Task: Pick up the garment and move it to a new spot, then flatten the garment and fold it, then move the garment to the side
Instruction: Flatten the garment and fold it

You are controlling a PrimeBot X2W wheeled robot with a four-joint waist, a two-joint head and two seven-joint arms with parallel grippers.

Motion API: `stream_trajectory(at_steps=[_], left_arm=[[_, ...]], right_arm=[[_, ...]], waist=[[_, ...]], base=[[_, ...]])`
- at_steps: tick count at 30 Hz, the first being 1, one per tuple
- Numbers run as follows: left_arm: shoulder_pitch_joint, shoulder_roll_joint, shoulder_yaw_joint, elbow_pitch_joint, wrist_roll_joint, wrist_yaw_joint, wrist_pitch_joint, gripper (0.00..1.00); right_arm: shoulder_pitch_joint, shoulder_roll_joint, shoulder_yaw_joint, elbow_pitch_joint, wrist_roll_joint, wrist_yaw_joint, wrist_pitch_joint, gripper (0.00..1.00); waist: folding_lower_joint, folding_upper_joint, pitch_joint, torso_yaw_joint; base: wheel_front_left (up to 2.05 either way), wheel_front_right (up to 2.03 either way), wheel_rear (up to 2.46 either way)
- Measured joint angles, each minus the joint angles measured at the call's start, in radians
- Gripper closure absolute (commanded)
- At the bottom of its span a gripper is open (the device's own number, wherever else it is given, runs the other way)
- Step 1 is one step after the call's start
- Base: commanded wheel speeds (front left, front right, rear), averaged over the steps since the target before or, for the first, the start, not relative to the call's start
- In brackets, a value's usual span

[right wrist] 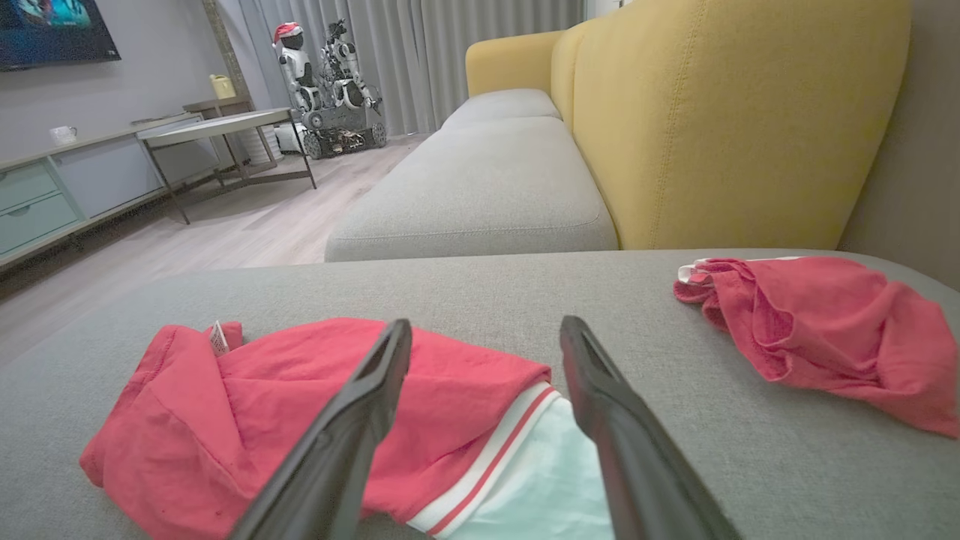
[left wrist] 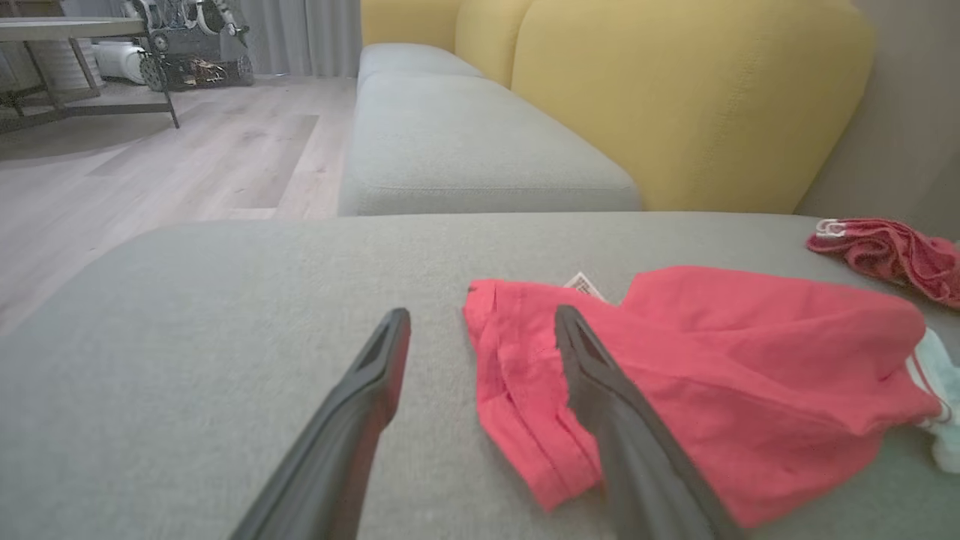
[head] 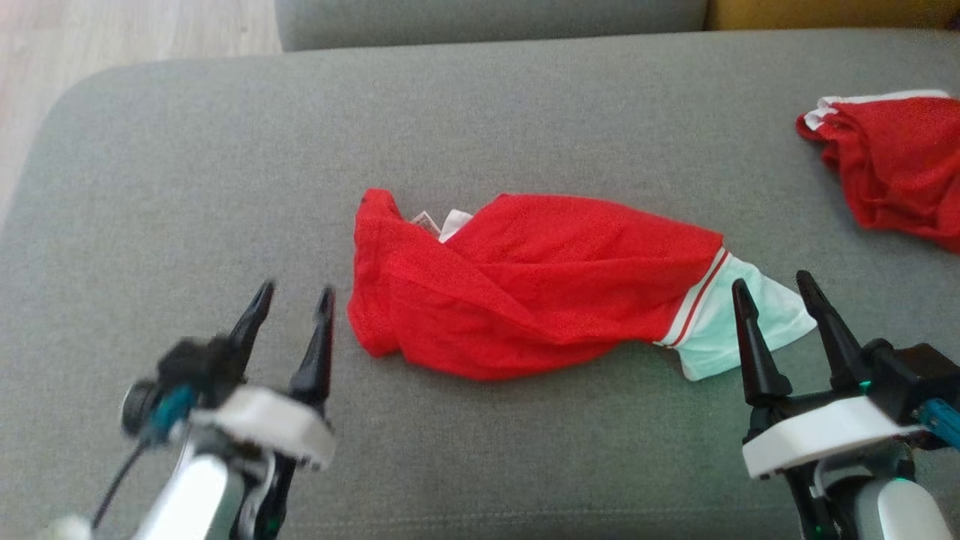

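Note:
The garment [head: 540, 281] is red with a white end and red-white stripes, lying crumpled across the middle of the grey cushion [head: 225, 150]. My left gripper [head: 294, 298] is open just left of its red end, holding nothing; the left wrist view shows that red end [left wrist: 675, 375] partly behind the right finger. My right gripper [head: 776, 289] is open at the white end, fingers either side of the white cloth's corner. In the right wrist view the garment [right wrist: 300, 397] lies under and between the open fingers, striped band [right wrist: 495, 450] between them.
A second crumpled red garment [head: 892, 165] lies at the cushion's far right. Beyond the cushion is another grey seat [right wrist: 480, 180] with a yellow backrest [right wrist: 720, 112]. Wooden floor [left wrist: 150, 165], a table [right wrist: 217, 127] and parked robots [right wrist: 330, 82] are off to the left.

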Motion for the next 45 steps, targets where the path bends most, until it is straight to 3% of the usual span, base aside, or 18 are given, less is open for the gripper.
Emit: stream_trajectory(at_steps=[6,11,23,24,25,26,27,36,45], left_arm=[[-0.175,-0.046,-0.018,0.169,-0.105,-0.112,0.102,0.0],[-0.231,-0.06,-0.015,0.346,-0.167,-0.175,0.137,0.0],[-0.308,-0.079,-0.022,0.514,-0.205,-0.234,0.109,0.0],[-0.311,-0.081,-0.024,0.526,-0.207,-0.238,0.109,0.2],[-0.314,-0.082,-0.027,0.536,-0.215,-0.239,0.106,0.67],[-0.319,-0.083,-0.034,0.544,-0.219,-0.239,0.101,0.67],[-0.326,-0.083,-0.041,0.551,-0.223,-0.245,0.097,1.0],[-0.35,-0.073,-0.059,0.554,-0.209,-0.252,0.019,1.0],[-0.314,-0.055,-0.074,0.431,-0.202,-0.228,-0.003,1.0]], right_arm=[[-0.025,0.0,0.023,0.002,0.007,0.0,0.0,0.0],[-0.048,0.0,0.027,0.01,0.017,0.0,-0.002,0.0],[-0.048,0.0,0.025,0.027,0.026,0.0,-0.016,0.0],[-0.049,0.0,0.025,0.028,0.026,0.0,-0.016,0.0],[-0.051,0.0,0.025,0.028,0.027,0.0,-0.021,0.0],[-0.054,0.0,0.025,0.029,0.027,0.0,-0.021,0.0],[-0.06,0.0,0.025,0.03,0.027,0.0,-0.021,0.0],[-0.07,0.0,-0.021,0.062,0.024,0.0,-0.012,0.0],[-0.093,-0.008,-0.128,0.247,-0.032,0.0,0.06,0.0]], waist=[[0.0001,0.0,0.046,-0.017],[0.0001,0.0,0.07,-0.047],[0.0001,0.0,0.097,-0.071],[0.0001,0.0,0.099,-0.071],[0.0001,0.0,0.101,-0.071],[0.0001,0.0,0.103,-0.072],[0.0001,0.0,0.104,-0.072],[0.0001,0.0,0.102,-0.07],[0.0001,0.0,0.108,-0.039]], base=[[0.0,0.0,0.0],[0.0,0.0,0.0],[0.0,0.0,0.0],[0.0,0.0,0.0],[0.0,0.0,0.0],[0.0,0.0,0.0],[0.0,0.0,0.0],[0.0,0.0,0.0],[0.0,0.0,0.0]])
